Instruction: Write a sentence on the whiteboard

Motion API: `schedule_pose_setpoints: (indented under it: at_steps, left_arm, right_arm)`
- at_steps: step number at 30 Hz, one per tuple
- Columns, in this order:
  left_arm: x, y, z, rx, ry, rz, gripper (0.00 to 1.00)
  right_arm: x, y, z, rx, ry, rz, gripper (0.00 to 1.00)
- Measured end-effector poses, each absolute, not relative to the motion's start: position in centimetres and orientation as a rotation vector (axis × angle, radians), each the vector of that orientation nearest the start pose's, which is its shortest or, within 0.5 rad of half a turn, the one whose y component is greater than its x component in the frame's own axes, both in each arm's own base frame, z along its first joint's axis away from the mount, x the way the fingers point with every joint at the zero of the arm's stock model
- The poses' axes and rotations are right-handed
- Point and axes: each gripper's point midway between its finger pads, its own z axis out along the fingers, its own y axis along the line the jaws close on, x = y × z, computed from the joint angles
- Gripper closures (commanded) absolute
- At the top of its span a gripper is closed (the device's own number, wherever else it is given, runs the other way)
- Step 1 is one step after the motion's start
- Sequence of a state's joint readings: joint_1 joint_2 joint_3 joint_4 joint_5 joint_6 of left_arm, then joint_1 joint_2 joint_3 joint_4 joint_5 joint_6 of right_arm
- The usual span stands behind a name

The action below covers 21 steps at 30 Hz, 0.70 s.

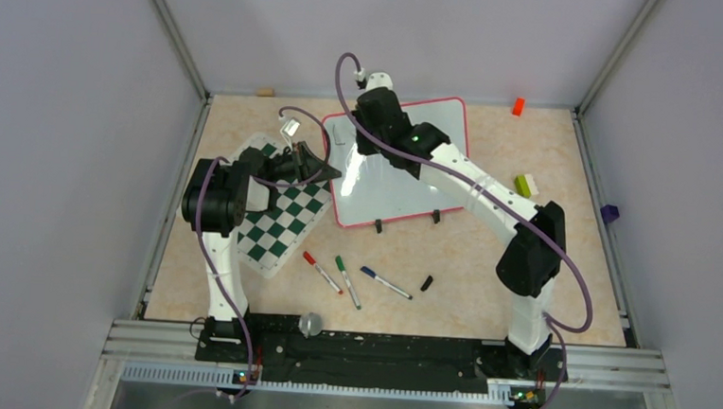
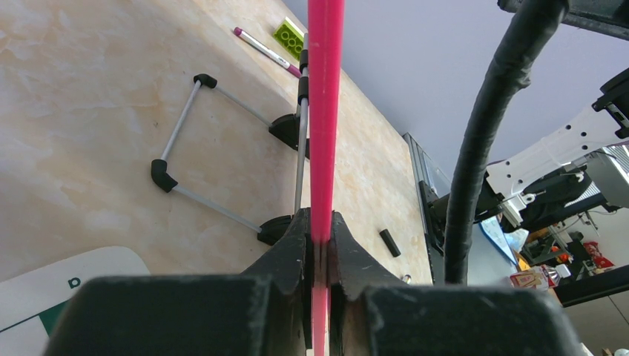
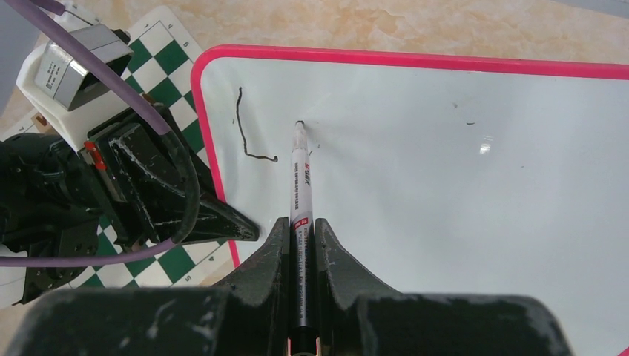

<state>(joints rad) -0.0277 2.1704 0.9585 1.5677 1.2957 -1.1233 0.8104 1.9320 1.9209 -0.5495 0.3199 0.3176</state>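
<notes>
The whiteboard [image 1: 391, 195] stands tilted on its two black feet, with its red frame [image 3: 415, 58] around it. My left gripper [image 1: 327, 174] is shut on the board's left edge; the left wrist view shows the frame [image 2: 325, 111] edge-on between the fingers of that gripper [image 2: 320, 239]. My right gripper [image 1: 363, 140] is shut on a black marker [image 3: 300, 185] whose tip touches the board near its upper left corner. Of the sentence, only a black "L" stroke [image 3: 248, 139] and a small mark at the marker's tip show.
A green-and-white checkered mat [image 1: 281, 220] lies left of the board under my left arm. A red marker [image 1: 321, 271], a green marker [image 1: 347, 280], a blue marker [image 1: 386, 282] and a black cap [image 1: 426, 283] lie in front. Small blocks sit at the right: green [image 1: 527, 184], orange [image 1: 517, 106], purple [image 1: 609, 214].
</notes>
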Motion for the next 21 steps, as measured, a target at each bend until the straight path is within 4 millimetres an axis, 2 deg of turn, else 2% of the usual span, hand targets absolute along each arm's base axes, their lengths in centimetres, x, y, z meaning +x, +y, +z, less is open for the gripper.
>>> schedule_pose_setpoints:
  at_steps: [21]
  left_arm:
    - [39.2,-19.0,13.6,0.479,1.666,-1.662,1.0]
  right_arm:
    - [39.6,36.5,24.3,-0.379,2.147,0.347,1.0]
